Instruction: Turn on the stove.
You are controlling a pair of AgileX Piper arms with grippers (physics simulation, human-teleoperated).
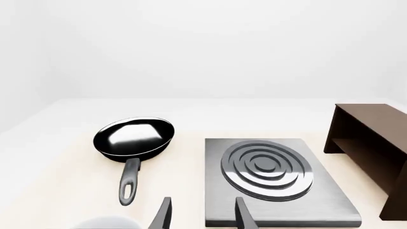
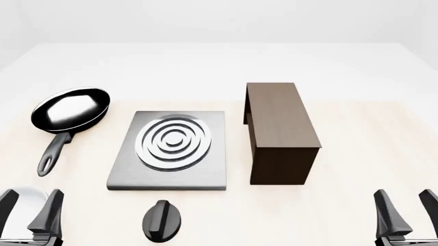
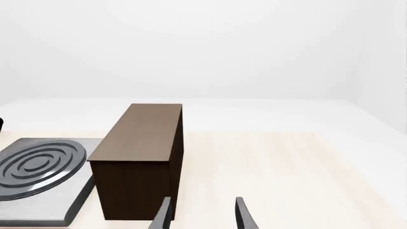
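Your left claw [image 2: 31, 210] sits w/ fingers apart, holding nothing. The knob [image 2: 162, 220] lies just to its right on the desk [image 2: 342, 154], ridge running near-to-far, in front of the stove plate [image 2: 171, 148]. Right claw [image 2: 405, 214], also apart, is much farther off. Only front view shows the knob; wrist cams miss it.

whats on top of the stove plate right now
Nothing sits on the stove plate; only its own silver rings show. The frying pan lies on the table to its left, the knob in front of it. What is under the plate is hidden.
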